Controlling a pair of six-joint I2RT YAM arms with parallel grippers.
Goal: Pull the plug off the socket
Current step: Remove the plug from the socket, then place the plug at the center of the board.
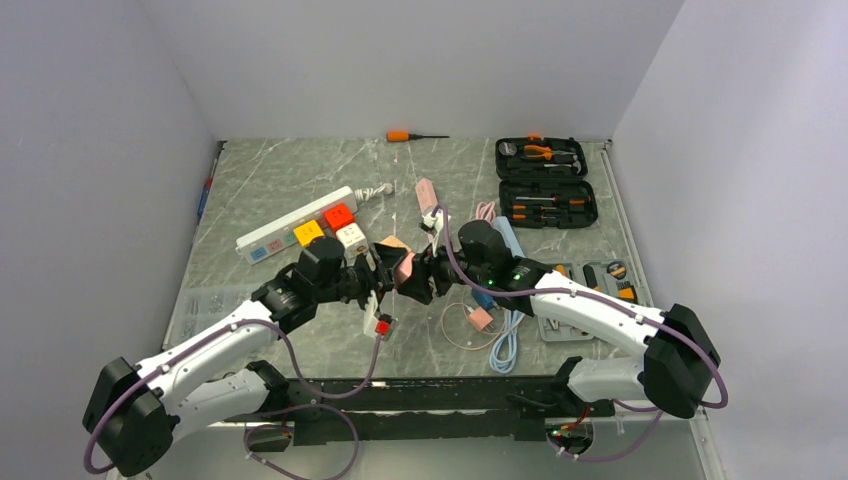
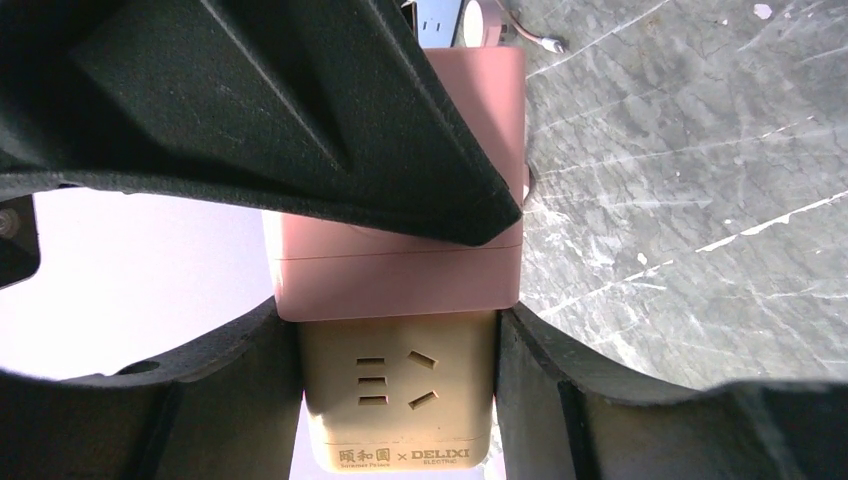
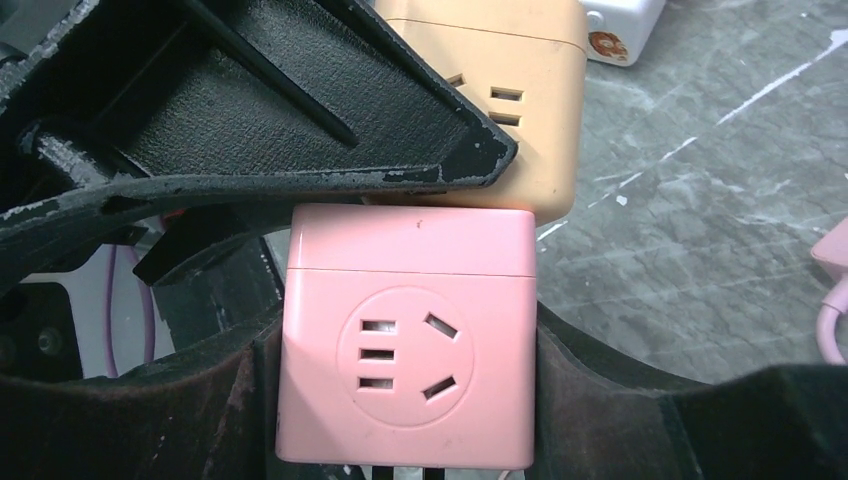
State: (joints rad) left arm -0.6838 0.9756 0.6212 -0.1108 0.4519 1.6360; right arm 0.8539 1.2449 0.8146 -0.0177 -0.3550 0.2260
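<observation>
Two cube adapters are joined face to face in mid-air over the table's middle; I cannot tell which is the plug and which the socket. My left gripper [image 2: 398, 400] is shut on the tan cube [image 2: 395, 390], its fingers [image 2: 240, 410] pressing both sides. My right gripper [image 3: 405, 385] is shut on the pink cube [image 3: 405, 350], which shows a round five-hole face. In the top view the tan cube [image 1: 390, 248] and pink cube [image 1: 404, 268] meet between the left gripper [image 1: 383, 264] and right gripper [image 1: 418, 274]. The joint between the cubes is hidden.
A white power strip [image 1: 275, 233] with coloured cubes lies at back left. An orange screwdriver [image 1: 400, 135] sits at the far edge and an open tool case [image 1: 545, 180] at back right. Coiled pink and blue cables [image 1: 500, 330] lie below the grippers.
</observation>
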